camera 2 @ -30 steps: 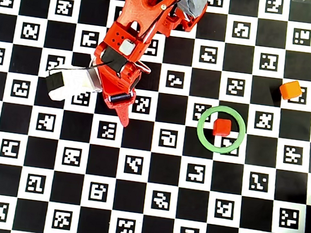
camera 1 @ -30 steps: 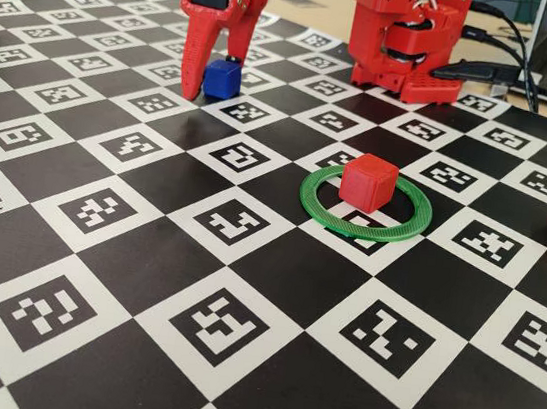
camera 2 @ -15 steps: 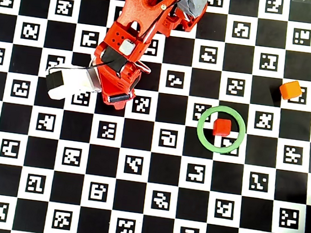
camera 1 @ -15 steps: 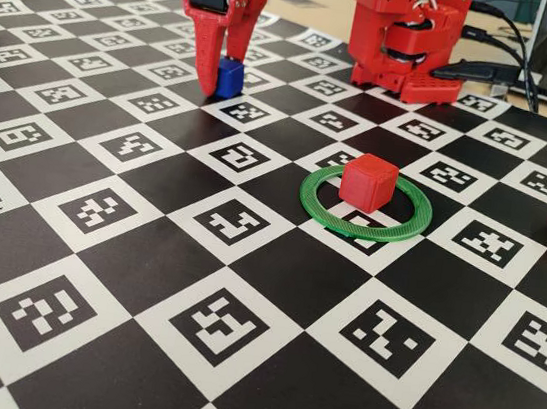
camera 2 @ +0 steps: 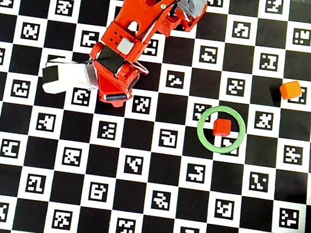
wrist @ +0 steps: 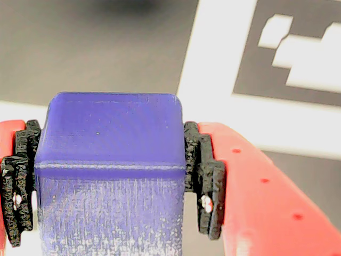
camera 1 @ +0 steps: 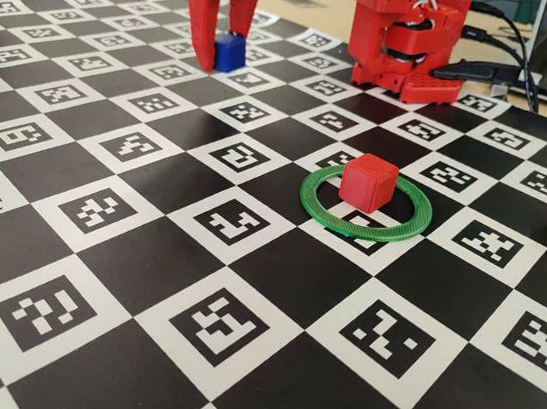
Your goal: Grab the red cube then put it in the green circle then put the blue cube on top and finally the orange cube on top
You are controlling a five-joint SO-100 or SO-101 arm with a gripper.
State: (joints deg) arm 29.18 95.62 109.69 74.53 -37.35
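With gripper point(camera 1: 220, 53) clamped on blue cube point(camera 1: 230, 53), pads point(wrist: 205, 178) tight on both sides, your target red cube point(camera 1: 368, 182) sits inside green circle point(camera 1: 365, 206), right and nearer camera in fixed view; carry that way.

The blue cube point(camera 1: 230, 54), dark and matte with rounded edges, sits clamped between the pincer point(camera 1: 219, 56) tips, lifted off the tabletop; the wrist view shows black pads pressing both its side faces. The red cube point(camera 1: 368, 183) rests upright inside the green circle point(camera 1: 330, 218), well apart from the pincer. The orange cube point(camera 2: 290, 89) lies farthest from the pincer.
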